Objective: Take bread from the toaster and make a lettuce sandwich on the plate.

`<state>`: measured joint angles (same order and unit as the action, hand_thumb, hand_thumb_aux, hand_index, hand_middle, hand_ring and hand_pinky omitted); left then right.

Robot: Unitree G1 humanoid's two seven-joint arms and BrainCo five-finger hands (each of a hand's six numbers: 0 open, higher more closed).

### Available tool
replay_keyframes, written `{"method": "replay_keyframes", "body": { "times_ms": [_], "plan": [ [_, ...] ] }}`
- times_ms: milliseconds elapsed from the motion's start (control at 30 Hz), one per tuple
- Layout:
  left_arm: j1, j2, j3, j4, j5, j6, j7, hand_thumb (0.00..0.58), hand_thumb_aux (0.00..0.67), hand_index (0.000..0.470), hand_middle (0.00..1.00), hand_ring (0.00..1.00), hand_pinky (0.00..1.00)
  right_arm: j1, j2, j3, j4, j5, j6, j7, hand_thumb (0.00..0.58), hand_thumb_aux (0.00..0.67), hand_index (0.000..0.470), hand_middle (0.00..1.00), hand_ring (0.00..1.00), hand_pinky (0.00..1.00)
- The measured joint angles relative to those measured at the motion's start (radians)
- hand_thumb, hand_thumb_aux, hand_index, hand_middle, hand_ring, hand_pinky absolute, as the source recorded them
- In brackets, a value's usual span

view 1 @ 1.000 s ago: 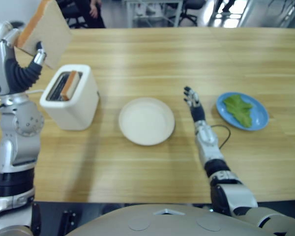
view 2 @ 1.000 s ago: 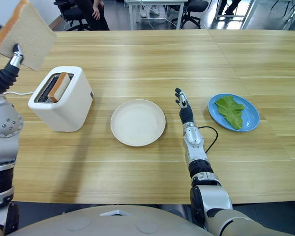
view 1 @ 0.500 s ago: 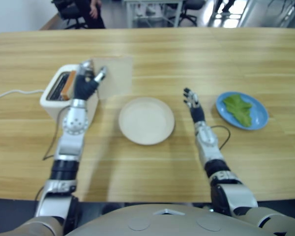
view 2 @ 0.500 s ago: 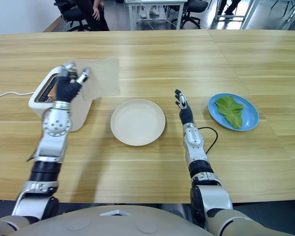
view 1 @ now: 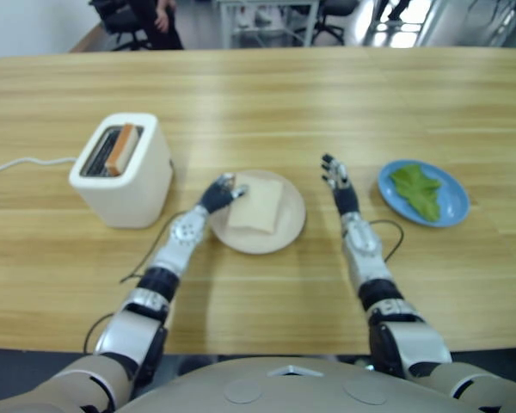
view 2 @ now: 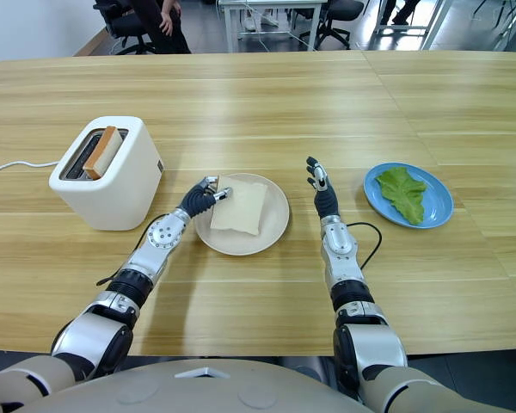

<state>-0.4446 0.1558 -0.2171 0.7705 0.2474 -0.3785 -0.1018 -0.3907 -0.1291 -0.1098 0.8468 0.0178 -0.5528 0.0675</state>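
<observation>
First slice [view 2: 241,208] lies on the plate [view 2: 271,231], left edge pinched by curled fingers of the left hand [view 2: 198,200]; second slice [view 2: 103,151] in toaster [view 2: 120,194] and lettuce [view 2: 402,193], beyond the right hand [view 2: 320,185] with its straight, empty fingers, remain to add.

Slice [view 1: 258,206] lies flat on the plate [view 1: 284,238] — the left robot hand [view 1: 215,195] grips its left edge. Right robot hand [view 1: 337,182], fingers [view 1: 330,165] extended, stands between plate and lettuce [view 1: 417,191] dish [view 1: 454,206]. Toaster [view 1: 133,194] — second slice [view 1: 122,148] inside.
</observation>
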Motion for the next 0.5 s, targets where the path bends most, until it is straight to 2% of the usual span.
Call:
{"method": "replay_keyframes", "body": {
  "times_ms": [67,100,133,167,200,267,433,500],
  "plan": [
    [-0.005,0.014,-0.013,0.000,0.026,-0.014,0.002,0.580,0.670,0.460,1.00,1.00,1.00,0.000,0.002,0.000,0.000,0.000,0.000,-0.001,0.000,0.000,0.000,0.00,0.00,0.00],
    [-0.006,0.027,-0.025,-0.010,0.045,-0.019,0.005,0.505,0.428,0.294,1.00,1.00,1.00,0.000,0.002,0.000,0.000,0.000,0.000,-0.001,0.000,0.000,0.000,0.00,0.00,0.00],
    [-0.006,0.036,-0.029,-0.021,0.062,-0.021,0.008,0.000,0.000,0.000,0.82,0.82,0.82,0.000,0.002,0.000,0.000,0.000,0.000,-0.002,0.000,0.000,0.000,0.00,0.00,0.00],
    [-0.005,0.048,-0.042,-0.036,0.087,-0.020,0.022,0.000,0.000,0.000,0.33,0.33,0.33,0.000,0.002,0.000,-0.001,0.000,0.000,-0.002,0.000,0.000,0.000,0.00,0.00,0.00],
    [-0.004,0.061,-0.052,-0.054,0.114,-0.016,0.034,0.000,0.000,0.000,0.00,0.00,0.00,0.000,0.003,0.000,-0.001,0.000,0.000,-0.002,0.000,0.000,0.000,0.00,0.00,0.00],
    [0.000,0.089,-0.071,-0.100,0.179,0.006,0.076,0.000,0.000,0.000,0.00,0.00,0.00,0.000,0.003,0.000,-0.003,0.000,0.000,-0.002,0.000,0.000,0.000,0.00,0.00,0.00],
    [0.056,0.185,-0.107,-0.392,0.426,0.094,0.211,0.000,0.000,0.000,0.00,0.00,0.00,0.002,0.004,0.002,-0.006,0.000,0.001,-0.002,0.000,0.000,0.000,0.00,0.00,0.00],
    [0.081,0.196,-0.108,-0.514,0.478,0.096,0.241,0.000,0.000,0.000,0.00,0.00,0.00,0.004,0.003,0.001,-0.008,0.000,0.002,-0.002,0.000,0.000,0.000,0.00,0.00,0.00]
  ]
}}
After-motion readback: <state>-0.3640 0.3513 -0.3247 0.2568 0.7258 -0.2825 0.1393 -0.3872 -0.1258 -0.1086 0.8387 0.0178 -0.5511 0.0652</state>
